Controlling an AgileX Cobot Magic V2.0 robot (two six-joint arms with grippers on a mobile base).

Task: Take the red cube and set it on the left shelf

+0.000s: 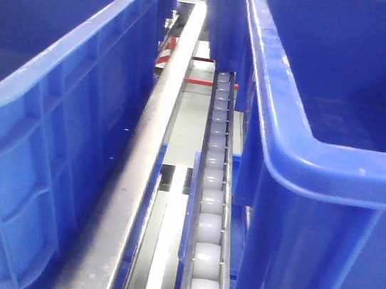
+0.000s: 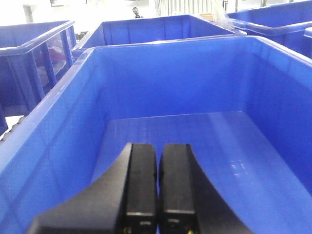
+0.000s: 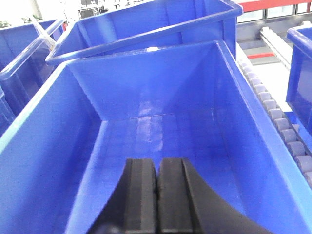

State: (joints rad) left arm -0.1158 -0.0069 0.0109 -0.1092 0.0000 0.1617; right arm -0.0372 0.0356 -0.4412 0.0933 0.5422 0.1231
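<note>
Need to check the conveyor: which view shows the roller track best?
The front view: the roller track runs down the middle between two bins. The right wrist view catches only a stretch at its right edge; the left wrist view shows none.

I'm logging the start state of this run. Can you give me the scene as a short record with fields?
Setting: blue plastic bins on both sides of a roller track
Left bin: bare wherever its inside shows
Right bin: inside mostly out of sight
Left pincer: shut, holding nothing, above the floor of a bare blue bin
Right pincer: shut, holding nothing, above a bare blue bin beside rollers
Red cube: not visible in any view
Shelf: cannot be made out
</note>
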